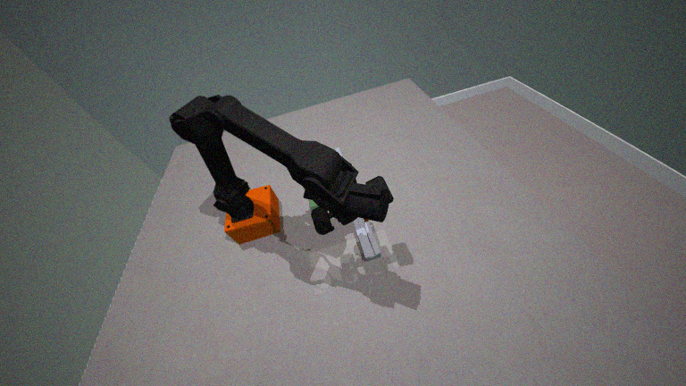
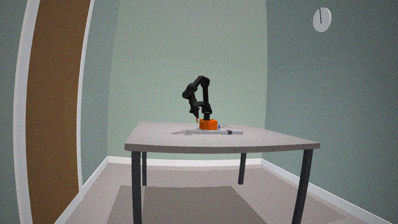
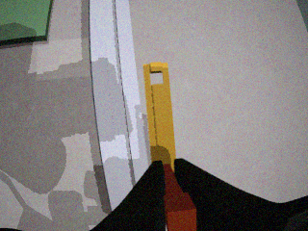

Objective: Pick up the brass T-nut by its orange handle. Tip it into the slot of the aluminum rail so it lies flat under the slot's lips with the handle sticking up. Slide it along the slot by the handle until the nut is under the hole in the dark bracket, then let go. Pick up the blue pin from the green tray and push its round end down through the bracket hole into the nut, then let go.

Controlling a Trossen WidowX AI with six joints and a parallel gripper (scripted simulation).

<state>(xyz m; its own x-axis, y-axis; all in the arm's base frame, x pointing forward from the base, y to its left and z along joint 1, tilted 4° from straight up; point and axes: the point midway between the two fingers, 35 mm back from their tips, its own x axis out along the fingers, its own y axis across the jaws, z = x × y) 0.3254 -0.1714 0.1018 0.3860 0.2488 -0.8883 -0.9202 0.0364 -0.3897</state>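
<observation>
Pale grey-pink counter [image 1: 455, 285] [image 2: 219, 148], dark straight legs, standing in a room with grey-green walls. Exterior view: brown door [image 2: 55, 98] in a white frame at picture left; round white clock [image 2: 322, 19] with a dark hand high on the wall at picture right. White baseboard [image 2: 184, 162] along the foot of the back wall; broad shadow on the floor beneath the counter. Arm shadows spread over the counter in the top view.

Container: green tray [image 1: 313, 205] [image 3: 21, 19], mostly behind the arm from the top, only a corner showing at the wrist view's upper left. Contents cannot be made out in either. Blue pin [image 2: 219, 127] shows small and upright in the exterior view, beside the orange base [image 1: 253, 234] [image 2: 208, 124] as seen there; its seating is too small to read.

Aluminum rail [image 1: 367, 242] [image 2: 208, 132] [image 3: 103, 87] lies along the counter, slot line visible from the wrist. Dark bracket [image 2: 229, 132] sits on it, toward the end at picture right.

Fingers [image 2: 197, 117] closed on the orange handle [image 2: 197, 119] [image 3: 180, 207]. Brass T-nut [image 2: 200, 122] [image 3: 164, 115] is held up off the counter, outside the slot; in the wrist view it appears just beside the rail, a squarish opening near its far end.
</observation>
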